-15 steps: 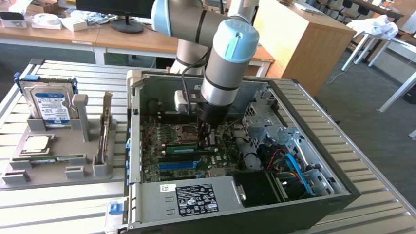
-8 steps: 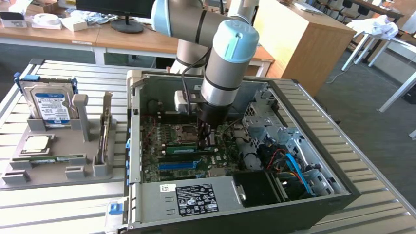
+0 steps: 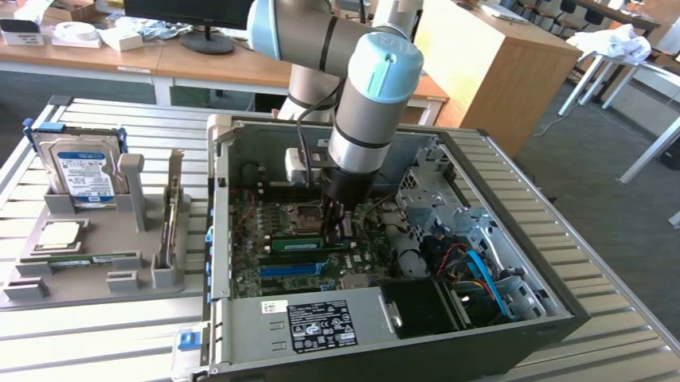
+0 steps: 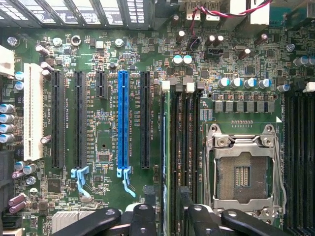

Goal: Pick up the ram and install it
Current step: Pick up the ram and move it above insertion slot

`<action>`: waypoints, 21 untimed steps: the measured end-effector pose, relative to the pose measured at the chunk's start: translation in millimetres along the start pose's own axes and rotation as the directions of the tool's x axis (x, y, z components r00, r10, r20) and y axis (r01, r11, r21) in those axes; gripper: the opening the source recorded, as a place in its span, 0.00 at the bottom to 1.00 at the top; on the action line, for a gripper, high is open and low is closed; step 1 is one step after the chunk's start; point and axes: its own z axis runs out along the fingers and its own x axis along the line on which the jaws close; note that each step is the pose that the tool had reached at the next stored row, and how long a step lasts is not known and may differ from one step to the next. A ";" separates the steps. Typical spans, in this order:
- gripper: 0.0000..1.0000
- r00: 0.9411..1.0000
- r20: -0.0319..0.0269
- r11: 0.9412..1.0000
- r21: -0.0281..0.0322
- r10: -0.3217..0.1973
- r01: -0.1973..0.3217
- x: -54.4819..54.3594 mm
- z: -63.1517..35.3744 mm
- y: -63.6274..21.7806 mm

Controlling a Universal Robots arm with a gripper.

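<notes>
Fingers (image 4: 149,209) part open astride the ram (image 4: 168,157), slotted upright in motherboard (image 4: 106,123), inside open computer case (image 3: 467,354)

The arm (image 3: 367,103) points straight down, gripper (image 3: 338,227) fingers apart.

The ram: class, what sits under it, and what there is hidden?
Under the ram is a black memory slot on the motherboard, beside the empty processor socket. The stick's own edge covers the slot's inside and its contacts.
</notes>
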 end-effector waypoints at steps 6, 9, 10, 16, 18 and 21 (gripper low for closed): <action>0.31 1.000 0.000 1.000 0.000 0.000 0.000 -0.1 -3.5 0.0; 0.31 1.000 0.000 1.000 0.000 0.000 0.000 -0.4 -11.6 0.1; 0.31 1.000 0.000 1.000 0.000 0.000 0.000 -0.6 -15.0 0.2; 0.31 1.000 0.000 1.000 0.000 0.000 0.000 -1.6 -40.2 0.4; 0.31 1.000 0.000 1.000 0.000 0.000 0.000 -2.0 -48.9 0.5; 0.31 1.000 0.000 1.000 0.000 0.000 0.000 -2.5 -62.8 0.6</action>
